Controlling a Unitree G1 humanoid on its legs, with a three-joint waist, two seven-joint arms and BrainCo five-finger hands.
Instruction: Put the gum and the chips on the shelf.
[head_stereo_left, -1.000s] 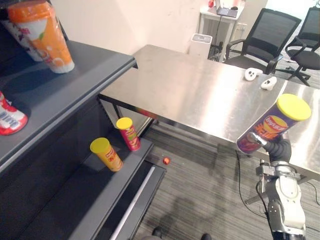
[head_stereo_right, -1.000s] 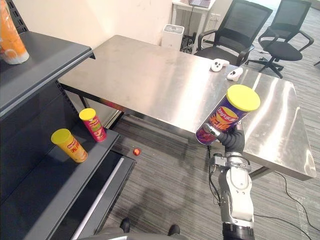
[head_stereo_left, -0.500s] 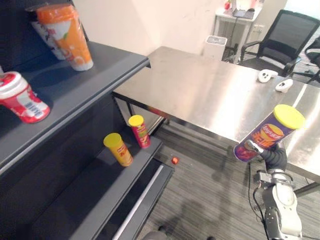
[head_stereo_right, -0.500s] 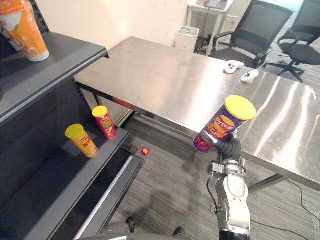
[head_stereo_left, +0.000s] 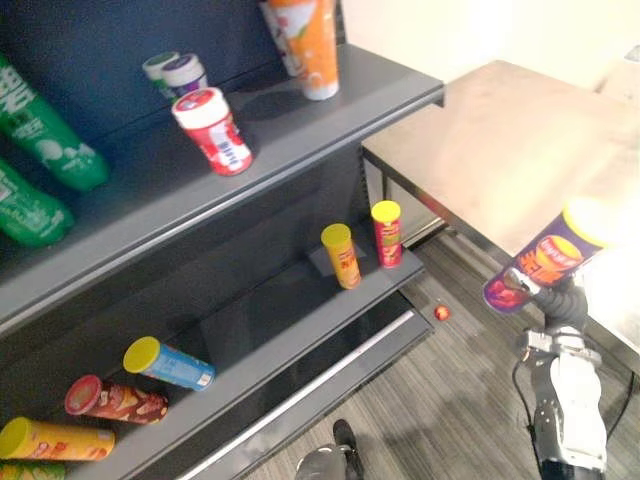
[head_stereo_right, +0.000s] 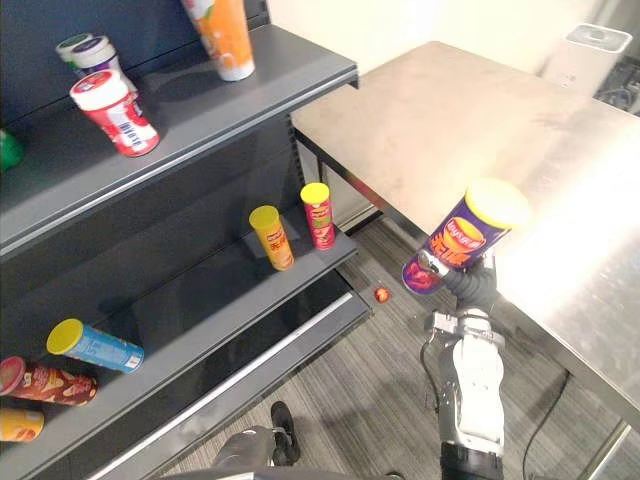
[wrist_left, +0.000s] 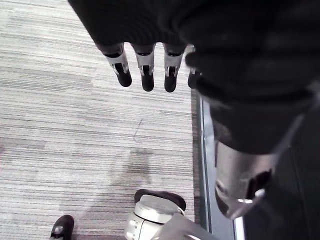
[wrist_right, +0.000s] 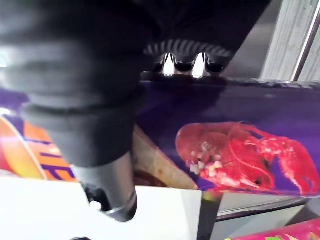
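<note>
A purple chips can (head_stereo_left: 545, 262) with a yellow lid hangs tilted in the air in front of the steel table, and my right hand (head_stereo_left: 560, 300) is shut on its lower end. In the right wrist view the fingers (wrist_right: 185, 62) curl over the can (wrist_right: 235, 155). A red-and-white gum jar (head_stereo_left: 213, 130) stands on the upper shelf board (head_stereo_left: 300, 140). My left hand (wrist_left: 145, 70) hangs open with straight fingers over the carpet, holding nothing.
On the lower shelf board (head_stereo_left: 280, 330) a yellow can (head_stereo_left: 340, 255) and a red can (head_stereo_left: 386, 232) stand, and several cans stand further left (head_stereo_left: 168, 364). Green bottles (head_stereo_left: 40, 130) and an orange cup (head_stereo_left: 305, 45) sit above. The steel table (head_stereo_left: 500, 150) is right, with a small red thing (head_stereo_left: 441, 313) on the floor.
The camera has swung left toward the shelf, bringing more of its boards and goods into view. My right hand keeps hold of the chips can at about the same height.
</note>
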